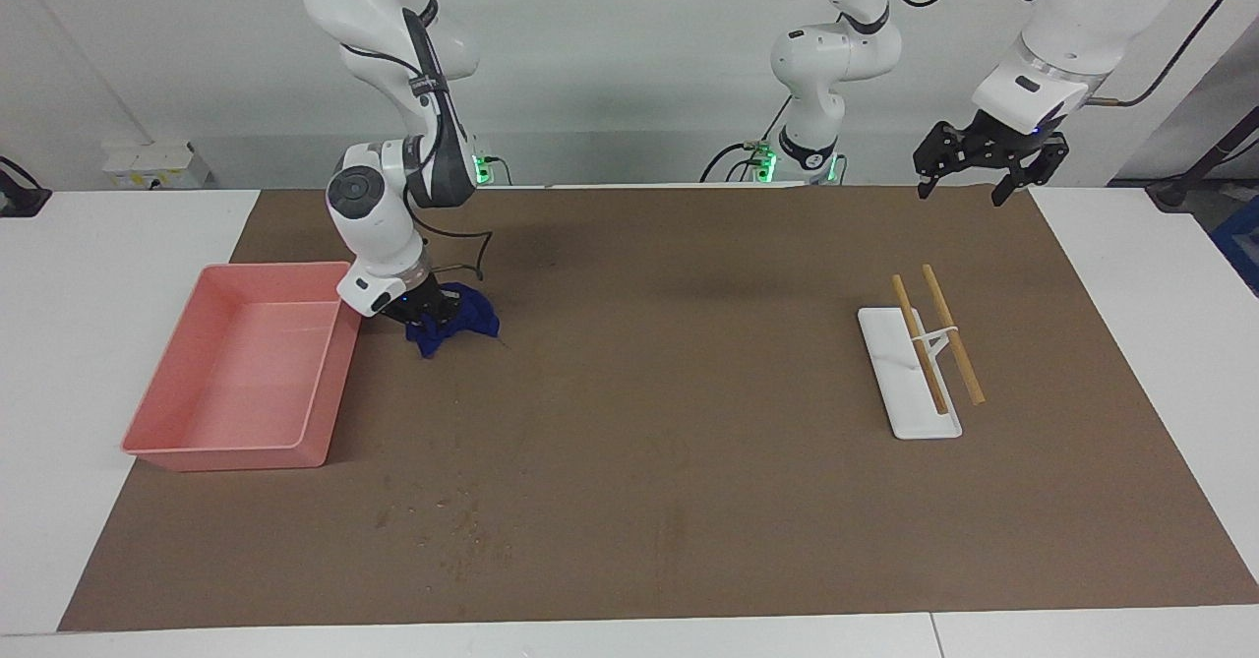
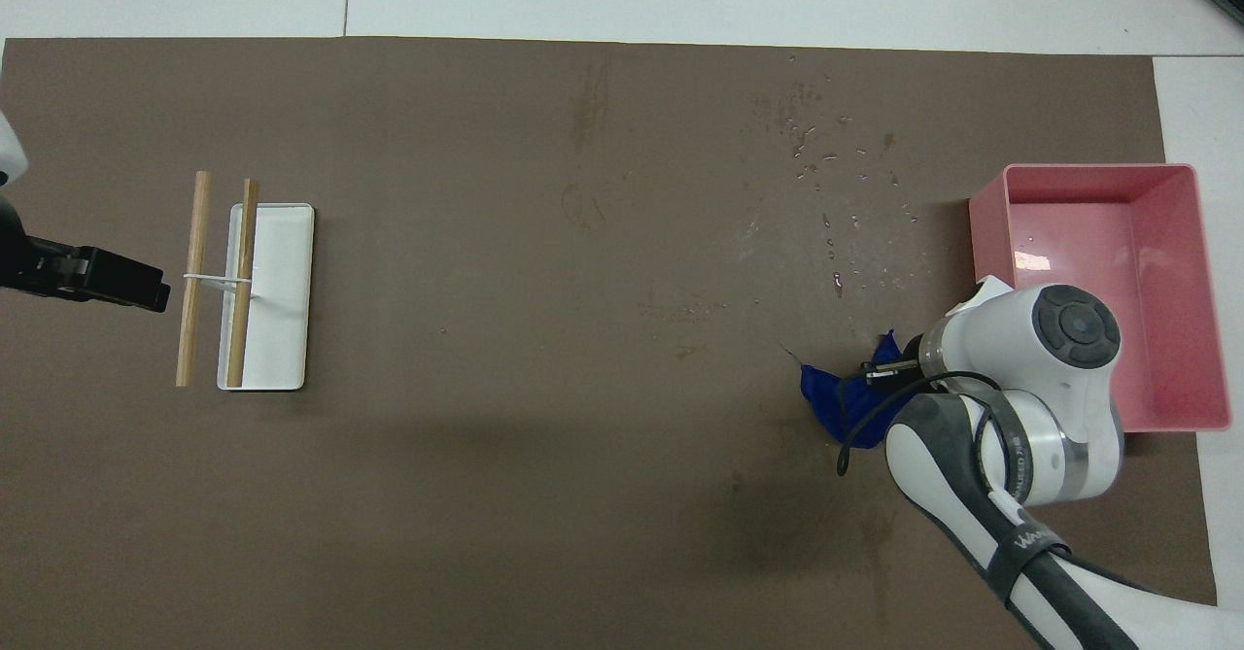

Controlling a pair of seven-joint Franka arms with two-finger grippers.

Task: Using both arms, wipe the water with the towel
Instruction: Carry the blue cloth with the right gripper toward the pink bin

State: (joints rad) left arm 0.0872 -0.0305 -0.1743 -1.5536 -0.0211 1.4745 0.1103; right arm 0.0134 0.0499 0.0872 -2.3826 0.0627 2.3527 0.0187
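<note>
The right gripper [image 1: 425,312] shows in both the overhead and the facing view, clamped tight on the navy towel [image 1: 462,319], which lies on the brown mat [image 1: 689,392] beside the pink tray [image 1: 236,447]. Water droplets [image 2: 836,193] read clearly only from overhead. The left gripper [image 1: 984,161], fingers spread, waits above the mat's edge near the white rack [image 1: 910,383]; overhead it is cut off.

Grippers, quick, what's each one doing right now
Left gripper: open, empty, up over the mat's edge by the left arm's base.
Right gripper: shut on the towel, beside the pink tray.
</note>
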